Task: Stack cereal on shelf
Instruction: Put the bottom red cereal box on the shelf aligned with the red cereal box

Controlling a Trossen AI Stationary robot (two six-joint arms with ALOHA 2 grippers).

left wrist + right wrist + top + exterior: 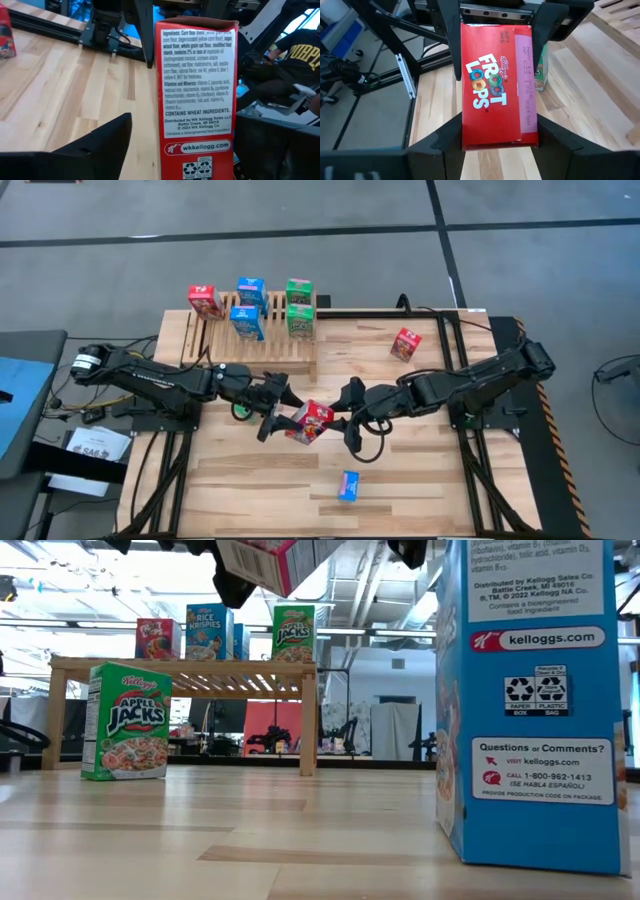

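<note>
red cereal box [311,421] being held up off the table mid-frame, clamped in the right gripper [335,420]; left gripper [276,416] sitting around its other end, fingers apart, contact hard to tell; shelf [262,332] upper left, being loaded with boxes

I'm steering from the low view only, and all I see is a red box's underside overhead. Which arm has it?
Observer: The right gripper is shut on the red cardboard Froot Loops box, above mid-table.
Operator: And the left?
Observer: The left gripper is at the box's other side, jaws open. A gap shows between one finger and the box.
Operator: Any boxes I'm missing?
Observer: A second small red cereal box sits on the plank table, right of the slatted wooden shelf.
</note>
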